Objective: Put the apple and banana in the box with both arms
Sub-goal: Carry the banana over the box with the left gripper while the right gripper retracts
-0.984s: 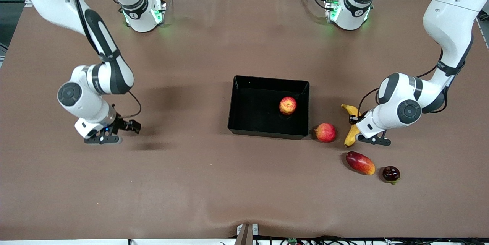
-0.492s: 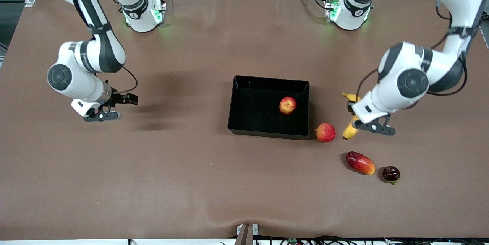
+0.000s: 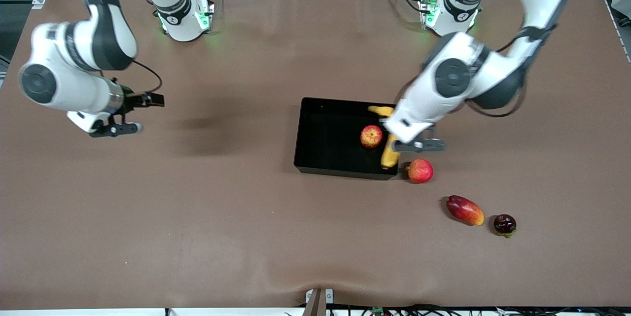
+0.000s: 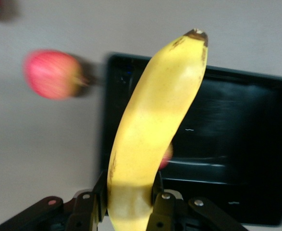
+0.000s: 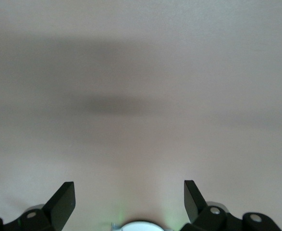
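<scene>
1. The left gripper point(image 3: 394, 142) holds the banana point(image 3: 389, 151) between its closed jaws, near the middle, over the box point(image 3: 315, 133).
2. The apple point(image 3: 371, 136) lies in the box, just beside the jaws.
3. The banana looks light, smooth and soft; a gentle grip across its width seems best.
4. The right gripper point(image 3: 111, 126) moves above the tabletop point(image 3: 246, 237), jaws open and empty.

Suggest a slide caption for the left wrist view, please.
Left claw grips the banana above the box; a pink-red fruit lies beside the box.
</scene>
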{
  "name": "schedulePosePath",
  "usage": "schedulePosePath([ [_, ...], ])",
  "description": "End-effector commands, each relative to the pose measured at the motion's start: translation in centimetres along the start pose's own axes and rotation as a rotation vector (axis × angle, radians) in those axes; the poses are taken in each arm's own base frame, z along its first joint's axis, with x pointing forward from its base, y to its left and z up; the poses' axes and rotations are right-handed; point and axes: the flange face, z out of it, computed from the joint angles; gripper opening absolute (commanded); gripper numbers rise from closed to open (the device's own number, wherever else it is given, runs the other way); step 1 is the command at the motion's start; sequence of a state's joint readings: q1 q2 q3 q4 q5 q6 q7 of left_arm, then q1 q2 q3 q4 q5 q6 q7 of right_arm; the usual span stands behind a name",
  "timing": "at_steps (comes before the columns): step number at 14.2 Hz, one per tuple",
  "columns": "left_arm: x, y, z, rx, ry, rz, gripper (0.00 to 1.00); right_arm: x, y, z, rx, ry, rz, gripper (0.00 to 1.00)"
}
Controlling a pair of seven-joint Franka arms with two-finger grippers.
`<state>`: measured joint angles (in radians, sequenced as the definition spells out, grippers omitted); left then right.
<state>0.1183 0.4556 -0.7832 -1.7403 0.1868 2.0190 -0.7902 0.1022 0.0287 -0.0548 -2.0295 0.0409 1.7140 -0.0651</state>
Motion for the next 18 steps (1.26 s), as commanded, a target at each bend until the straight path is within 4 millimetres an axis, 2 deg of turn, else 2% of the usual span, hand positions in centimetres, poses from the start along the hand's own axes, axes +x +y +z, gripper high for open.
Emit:
schedulePosePath([
  [1,0.0,5.5,3.5,-0.009,-0.041,-0.104,0.0,0.0,1.8,-5.2,0.013,0.038,0.013,1.0],
  [2,-0.3,6.8,4.9,0.01,-0.034,-0.135,0.0,-0.2,3.2,-6.4,0.022,0.051,0.023,1.0],
  [4,-1.0,9.0,7.3,0.033,-0.035,-0.186,0.0,-0.6,3.2,-8.0,0.026,0.055,0.009,1.0],
  [6,-1.2,9.6,9.6,0.062,-0.029,-0.205,0.0,-1.0,3.2,-9.7,0.026,0.062,0.01,1.0],
  [9,-1.6,10.7,12.3,0.046,-0.02,-0.216,0.0,-2.0,2.3,-13.9,0.019,0.095,0.001,1.0],
  [14,-1.9,11.7,17.8,0.038,-0.005,-0.179,0.0,-3.6,1.2,-18.4,0.004,0.231,-0.014,1.0],
  [15,-2.1,11.8,18.9,0.053,0.015,-0.165,0.04,-4.1,1.2,-19.1,0.002,0.257,-0.015,1.0],
  [16,-1.9,11.7,20.0,0.062,0.031,-0.159,0.13,-4.5,1.0,-19.5,-0.001,0.271,-0.018,1.0],
  [17,-1.9,11.8,20.6,0.059,0.043,-0.155,0.36,-5.2,0.5,-20.2,-0.01,0.287,-0.025,1.0],
  [18,-1.7,11.7,20.7,0.056,0.051,-0.16,0.72,-5.9,0.3,-20.7,-0.016,0.298,-0.026,1.0],
])
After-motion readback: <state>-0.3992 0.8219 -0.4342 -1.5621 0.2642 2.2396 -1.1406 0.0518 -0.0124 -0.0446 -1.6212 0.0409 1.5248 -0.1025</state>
